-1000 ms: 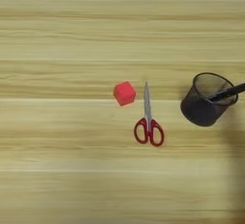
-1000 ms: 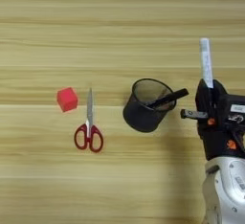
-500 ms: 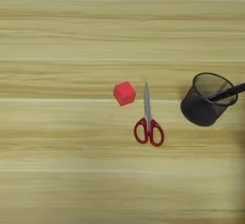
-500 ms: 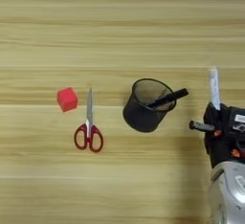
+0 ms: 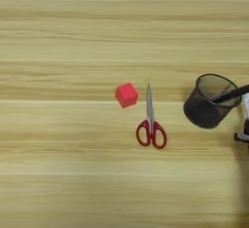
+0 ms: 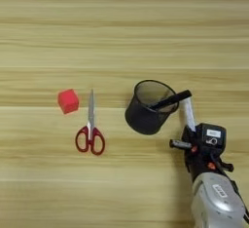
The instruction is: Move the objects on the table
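Jaws of right gripper [image 6: 187, 130] clamped on white marker [image 6: 187, 114]; tip toward black mesh cup [image 6: 146, 109], clear rim before release.

A black wire-mesh pen cup [image 6: 148, 107], round and open at the top, stands on the wood right of centre, tilted so that its mouth faces up and a little to the right. Its mesh wall is dark and partly see-through near the rim. A slim black stick-like object [image 6: 170, 100] lies across its right rim, one end inside the cup and the other reaching out past the rim to the right.
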Controlling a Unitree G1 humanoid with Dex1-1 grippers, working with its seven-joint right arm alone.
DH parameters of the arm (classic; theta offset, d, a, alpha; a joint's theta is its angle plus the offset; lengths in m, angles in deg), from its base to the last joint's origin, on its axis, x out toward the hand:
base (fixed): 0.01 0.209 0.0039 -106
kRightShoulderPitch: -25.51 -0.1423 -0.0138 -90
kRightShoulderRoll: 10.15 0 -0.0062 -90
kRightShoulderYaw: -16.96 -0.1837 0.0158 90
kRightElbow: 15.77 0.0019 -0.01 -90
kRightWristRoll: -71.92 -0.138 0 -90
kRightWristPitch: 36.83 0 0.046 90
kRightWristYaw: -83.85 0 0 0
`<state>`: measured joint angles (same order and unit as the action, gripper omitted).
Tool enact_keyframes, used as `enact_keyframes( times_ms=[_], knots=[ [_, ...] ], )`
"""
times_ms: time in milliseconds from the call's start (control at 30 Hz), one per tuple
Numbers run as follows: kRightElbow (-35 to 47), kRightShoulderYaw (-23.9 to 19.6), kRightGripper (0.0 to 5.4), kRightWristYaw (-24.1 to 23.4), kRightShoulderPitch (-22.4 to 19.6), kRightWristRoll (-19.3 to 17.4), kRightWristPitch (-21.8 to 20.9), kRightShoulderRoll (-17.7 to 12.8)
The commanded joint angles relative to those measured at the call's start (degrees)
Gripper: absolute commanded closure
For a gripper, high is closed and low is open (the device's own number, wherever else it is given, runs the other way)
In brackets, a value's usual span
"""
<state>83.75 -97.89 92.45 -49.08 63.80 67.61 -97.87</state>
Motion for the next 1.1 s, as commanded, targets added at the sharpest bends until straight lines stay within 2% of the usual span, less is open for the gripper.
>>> enact_keyframes(
  times_ms=[33,467,667,733,1100],
  knots=[
    [1.04,0.20,4.63,-0.20,-1.18,1.34,-0.95,-2.60],
    [0.83,2.34,4.63,0.62,-0.53,3.15,1.78,-2.75],
    [1.11,2.48,4.63,0.50,-0.50,2.90,2.39,-3.04],
    [0.91,2.41,4.26,0.41,-0.68,2.91,2.30,-3.13],
    [1.12,1.56,3.18,-0.75,-1.31,3.29,0.85,-2.96]
  ],
)
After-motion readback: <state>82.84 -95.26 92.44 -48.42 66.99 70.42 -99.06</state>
